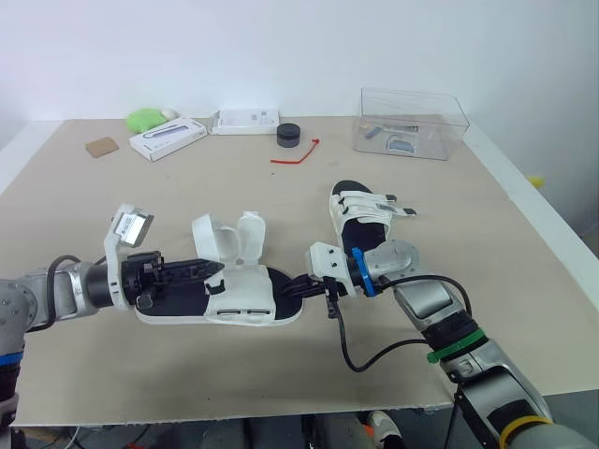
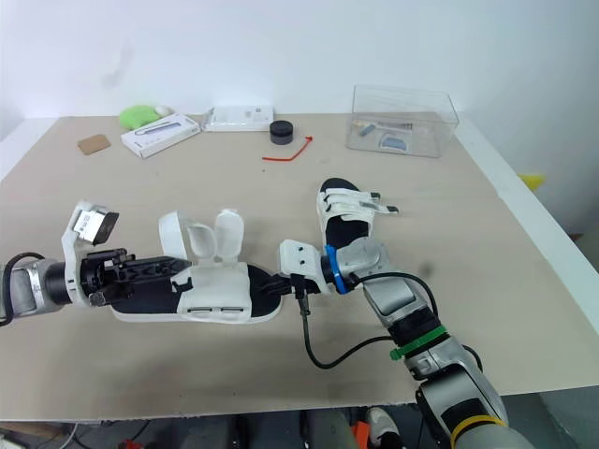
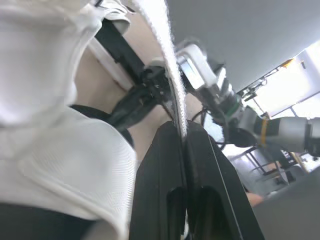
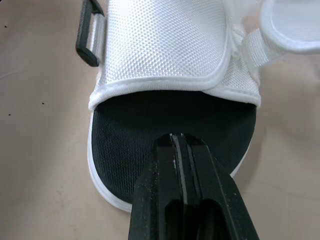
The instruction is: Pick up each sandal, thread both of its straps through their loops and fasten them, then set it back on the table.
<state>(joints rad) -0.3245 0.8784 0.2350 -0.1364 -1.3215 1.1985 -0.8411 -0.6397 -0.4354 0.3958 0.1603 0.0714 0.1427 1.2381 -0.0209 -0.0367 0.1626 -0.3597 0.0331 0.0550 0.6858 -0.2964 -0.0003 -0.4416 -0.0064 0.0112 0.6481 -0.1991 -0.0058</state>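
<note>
Tan table (image 1: 234, 196): white sandal (image 1: 245, 297), black footbed (image 4: 170, 117), straps (image 1: 213, 238) open upright, L tool (image 1: 217, 270) gripping.

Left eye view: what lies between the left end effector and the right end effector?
The unfastened white sandal fills it, from left end effector to right end effector, plain in both eye views.

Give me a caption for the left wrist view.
Left gripper pinches a white strap of the sandal; right gripper lies beyond.
</note>
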